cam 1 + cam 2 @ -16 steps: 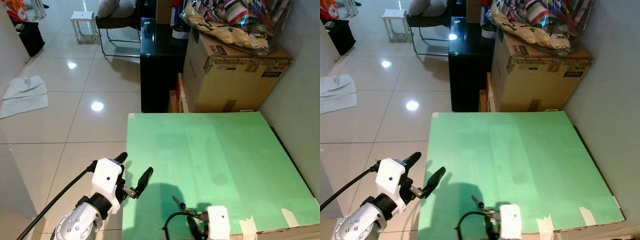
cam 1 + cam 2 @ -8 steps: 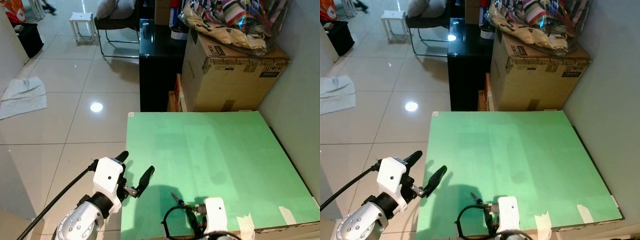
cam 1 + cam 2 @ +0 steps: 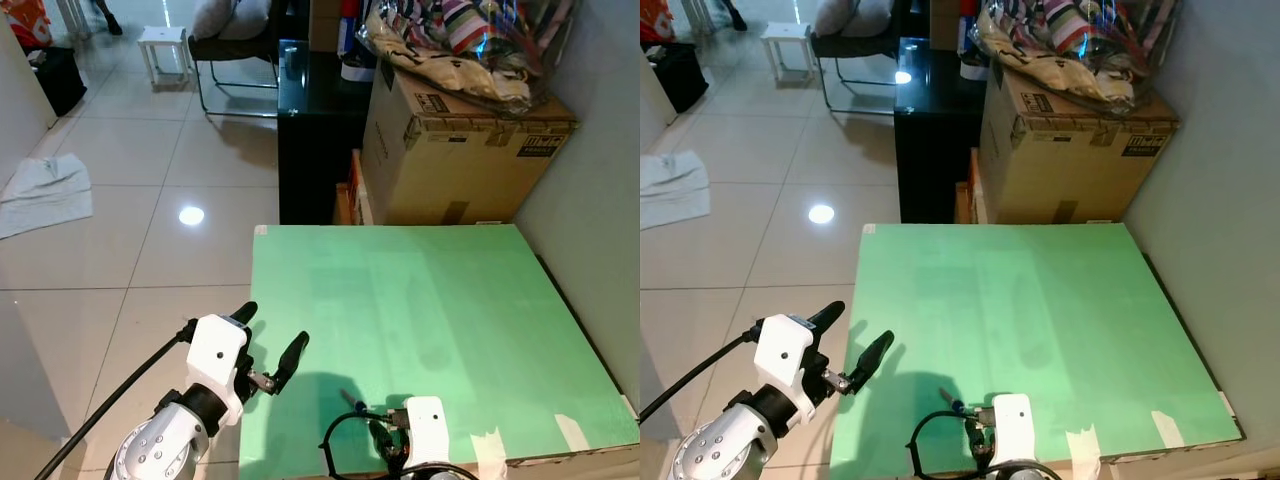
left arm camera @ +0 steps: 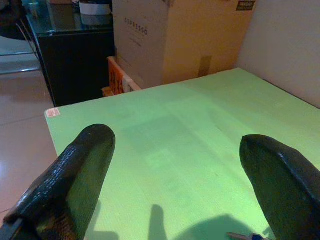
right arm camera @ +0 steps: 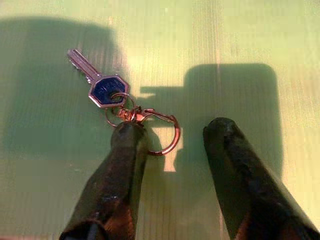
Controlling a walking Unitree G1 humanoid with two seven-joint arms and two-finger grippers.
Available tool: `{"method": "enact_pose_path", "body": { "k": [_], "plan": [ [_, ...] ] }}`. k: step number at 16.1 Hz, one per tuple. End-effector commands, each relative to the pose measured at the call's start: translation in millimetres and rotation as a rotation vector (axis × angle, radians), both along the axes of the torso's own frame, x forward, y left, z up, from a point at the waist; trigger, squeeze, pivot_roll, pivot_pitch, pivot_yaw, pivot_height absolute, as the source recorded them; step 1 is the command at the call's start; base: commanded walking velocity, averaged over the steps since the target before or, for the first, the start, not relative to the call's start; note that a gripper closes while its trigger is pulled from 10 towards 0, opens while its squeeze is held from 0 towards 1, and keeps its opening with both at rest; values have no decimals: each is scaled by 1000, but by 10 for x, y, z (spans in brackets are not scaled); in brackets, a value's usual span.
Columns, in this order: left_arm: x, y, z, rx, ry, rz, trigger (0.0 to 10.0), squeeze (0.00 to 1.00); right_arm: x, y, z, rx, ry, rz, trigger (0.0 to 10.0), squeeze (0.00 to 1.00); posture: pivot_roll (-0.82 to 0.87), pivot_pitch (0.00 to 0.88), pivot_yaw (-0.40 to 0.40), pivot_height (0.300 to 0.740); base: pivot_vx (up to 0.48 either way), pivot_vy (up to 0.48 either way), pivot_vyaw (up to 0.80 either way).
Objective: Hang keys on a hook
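Green corrugated plastic sheeting covers the bench (image 3: 430, 300) where a single blue-headed metal key on a coppery split ring and clasp (image 5: 117, 102) lies flat near the robot's edge, the right gripper (image 5: 172, 132) poised over it with its two black fingers spread, one fingertip (image 5: 127, 135) held clear of the clasp and the ring lying between the two. The risk from here is a thin, flat target: if the fingers close off-centre they may push the ring along the smooth sheet or pinch only the clasp, leaving the key to swing or drop on the lift. The left gripper (image 3: 265, 350) hangs open beside the bench's left edge, holding nothing. No hook can be made out in these views, so the keys must be carried elsewhere. Beyond the bench stand a large brown cardboard box (image 3: 455, 150) heaped with striped fabric in clear plastic (image 3: 460, 45), a black glass-topped cabinet (image 3: 315, 130), glossy beige floor tiles (image 3: 130, 230) and a crumpled white cloth (image 3: 50, 190).
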State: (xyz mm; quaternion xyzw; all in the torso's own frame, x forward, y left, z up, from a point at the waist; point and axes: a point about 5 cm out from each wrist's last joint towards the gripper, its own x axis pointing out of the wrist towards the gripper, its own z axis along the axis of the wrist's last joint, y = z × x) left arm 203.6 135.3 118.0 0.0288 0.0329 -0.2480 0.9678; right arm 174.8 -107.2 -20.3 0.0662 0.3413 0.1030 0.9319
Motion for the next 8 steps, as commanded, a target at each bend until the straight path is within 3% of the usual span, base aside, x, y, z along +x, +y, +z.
{"method": "enact_pose_path", "body": {
  "k": [1, 4, 8],
  "plan": [
    [-9, -23, -30, 2, 10, -8, 10000, 0, -109, 9, -109, 23, 80, 4, 0, 0, -25, 163, -51, 732, 0, 0, 0],
    [2, -27, -39, 1, 15, -6, 10000, 0, -104, 5, -128, 43, 100, 1, 0, 0, -23, 163, -50, 732, 0, 0, 0],
    [36, -35, -51, -1, 19, -7, 10000, 0, 20, -39, -17, 6, -3, 14, 0, 0, -33, 162, -44, 732, 0, 0, 0]
  ]
}}
